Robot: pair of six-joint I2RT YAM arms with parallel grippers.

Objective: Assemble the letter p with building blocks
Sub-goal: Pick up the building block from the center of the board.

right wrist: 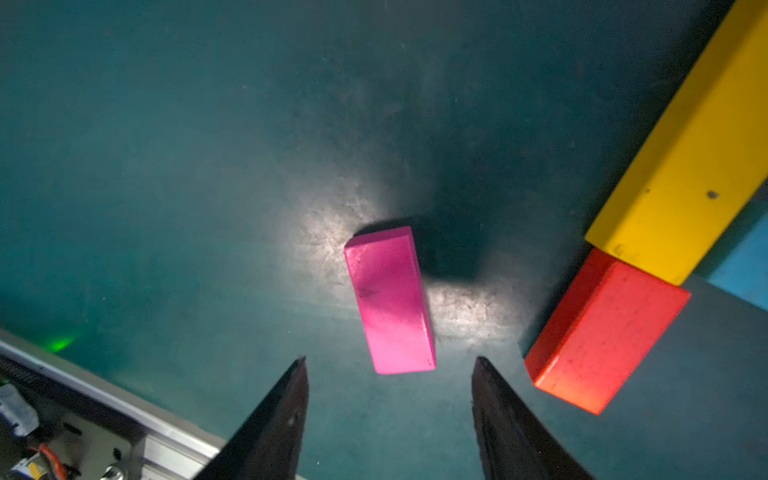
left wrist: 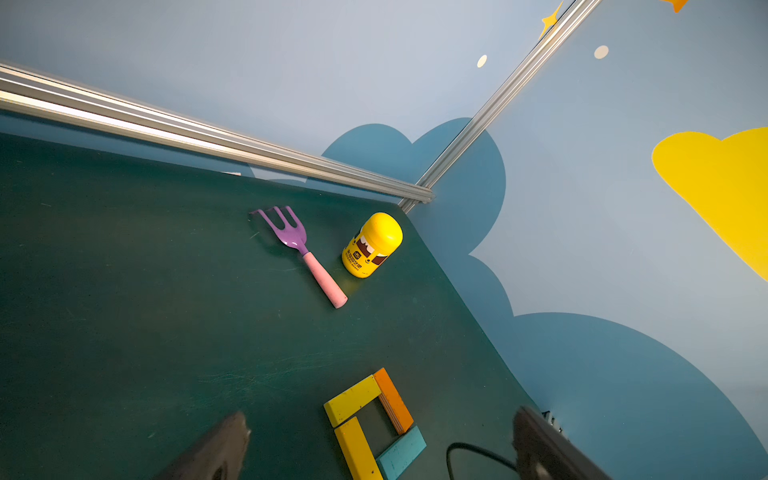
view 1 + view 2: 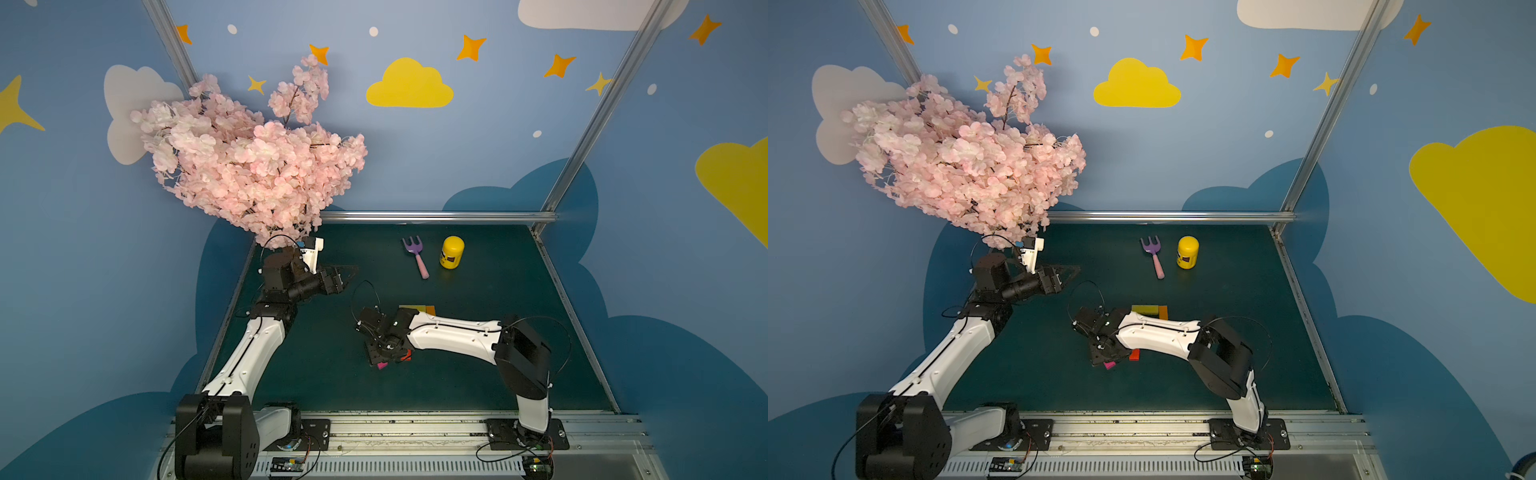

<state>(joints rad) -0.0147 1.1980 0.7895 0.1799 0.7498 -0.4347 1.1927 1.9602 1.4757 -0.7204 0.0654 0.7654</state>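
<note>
In the left wrist view two yellow blocks (image 2: 352,400), an orange block (image 2: 392,401) and a teal block (image 2: 401,453) form a square loop on the green mat. A red block (image 1: 602,332) butts against the end of one yellow block (image 1: 685,166). A magenta block (image 1: 390,299) lies flat and loose, apart from the red one. My right gripper (image 1: 390,361) hangs open just short of it, touching nothing. In both top views the right gripper (image 3: 380,353) covers most of the magenta block (image 3: 1109,365). My left gripper (image 3: 347,274) is open and empty at the left, raised.
A purple toy fork with a pink handle (image 3: 415,255) and a yellow jar (image 3: 451,252) sit at the back of the mat. A pink blossom tree (image 3: 249,166) overhangs the back left corner above the left arm. Metal rails (image 3: 436,217) border the mat.
</note>
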